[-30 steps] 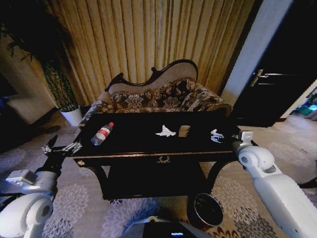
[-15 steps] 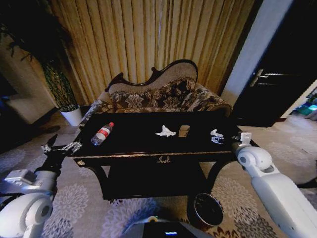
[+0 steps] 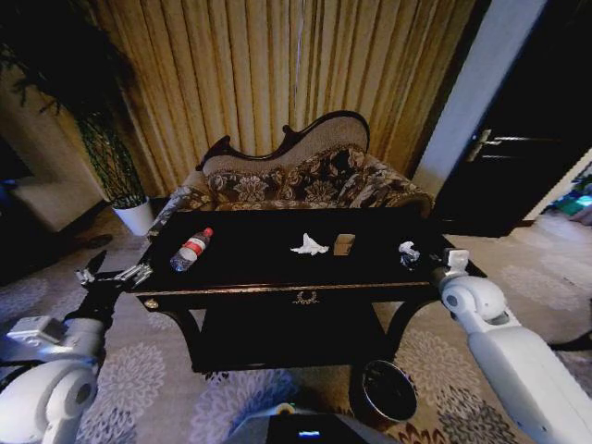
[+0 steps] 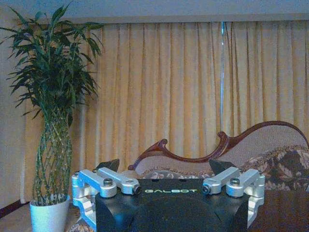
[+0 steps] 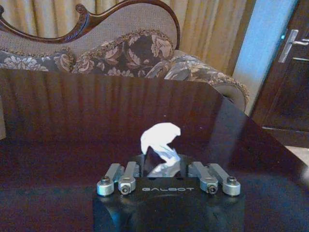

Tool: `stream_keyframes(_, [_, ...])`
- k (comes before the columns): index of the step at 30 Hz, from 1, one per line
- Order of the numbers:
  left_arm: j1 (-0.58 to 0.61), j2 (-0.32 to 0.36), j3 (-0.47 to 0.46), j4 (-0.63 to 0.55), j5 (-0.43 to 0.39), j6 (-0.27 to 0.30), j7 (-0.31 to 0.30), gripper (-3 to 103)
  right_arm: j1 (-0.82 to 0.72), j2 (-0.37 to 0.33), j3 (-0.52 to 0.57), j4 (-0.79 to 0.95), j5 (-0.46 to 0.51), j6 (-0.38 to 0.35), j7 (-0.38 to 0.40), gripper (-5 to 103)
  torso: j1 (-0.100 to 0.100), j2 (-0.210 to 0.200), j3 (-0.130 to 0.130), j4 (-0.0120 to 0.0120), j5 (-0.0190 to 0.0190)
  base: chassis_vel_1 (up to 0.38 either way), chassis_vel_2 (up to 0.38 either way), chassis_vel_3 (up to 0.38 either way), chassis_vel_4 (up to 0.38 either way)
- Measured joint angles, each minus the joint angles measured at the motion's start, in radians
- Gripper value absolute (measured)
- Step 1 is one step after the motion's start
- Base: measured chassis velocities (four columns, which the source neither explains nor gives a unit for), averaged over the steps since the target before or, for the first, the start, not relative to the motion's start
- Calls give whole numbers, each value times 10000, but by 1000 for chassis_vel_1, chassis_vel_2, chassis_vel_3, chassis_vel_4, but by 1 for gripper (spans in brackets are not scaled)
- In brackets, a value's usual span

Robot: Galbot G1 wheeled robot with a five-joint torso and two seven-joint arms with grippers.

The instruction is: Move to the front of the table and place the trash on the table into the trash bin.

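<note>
Since a second ago the right arm has reached a little further over the counter [image 3: 277,242]: its right pincer [image 3: 410,256], at the centre right of the head view, now sits right at the white crumpled tissue [image 3: 405,250], which has shifted slightly and looks more bunched than before. In the right wrist view that tissue [image 5: 161,145] stands between the fingers of the right pincer [image 5: 161,166], partly pulled up off the glossy black top. The jaws look drawn in around it, so I judge the first piece of trash to be gripped or very nearly so, though the contact itself is hidden behind the tissue.

Nothing else has moved. At the lower left of the head view the left pincer [image 3: 113,276] hangs just off the counter's corner, spread wide and empty; in its own wrist view the left pincer [image 4: 169,181] points at the curtains and sofa back.

Left on the counter are the clear bottle with red cap [image 3: 191,250] at its left end, a second white tissue [image 3: 309,245] near the middle, and a small tan piece [image 3: 344,244] just beside that. On the carpet at the lower middle-right of the frame, below the counter's front edge, stands the trash bin [image 3: 388,391], its interior too dark to make out.

Much of the right pincer is hidden by its own forearm in the head view, but both wrist views show their fingers above the black housing.
</note>
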Motion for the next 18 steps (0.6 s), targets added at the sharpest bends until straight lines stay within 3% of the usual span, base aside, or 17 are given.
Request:
stream_keyframes(4, [0, -2, 11, -6, -1, 0, 0, 100, -15, 1, 9, 8, -7, 13, 3, 32, 0, 0, 0, 0, 0, 0, 0, 0, 0])
stream_keyframes(8, [17, -15, 15, -17, -2, 0, 2, 100, -38, -30, 38, 32, -10, 41, 6, 10, 0, 0, 0, 0, 0, 0, 0, 0, 0])
stream_keyframes(11, [19, -12, 6, -26, -6, 0, 3, 100, -39, -36, 46, 43, -8, 82, 9, 2, 0, 0, 0, 0, 0, 0, 0, 0, 0])
stream_keyframes(18, [21, 19, -5, -39, -21, 0, 5, 100, -105, 37, 64, 104, 0, 322, 22, 0, 0, 0, 0, 0, 0, 0, 0, 0, 0])
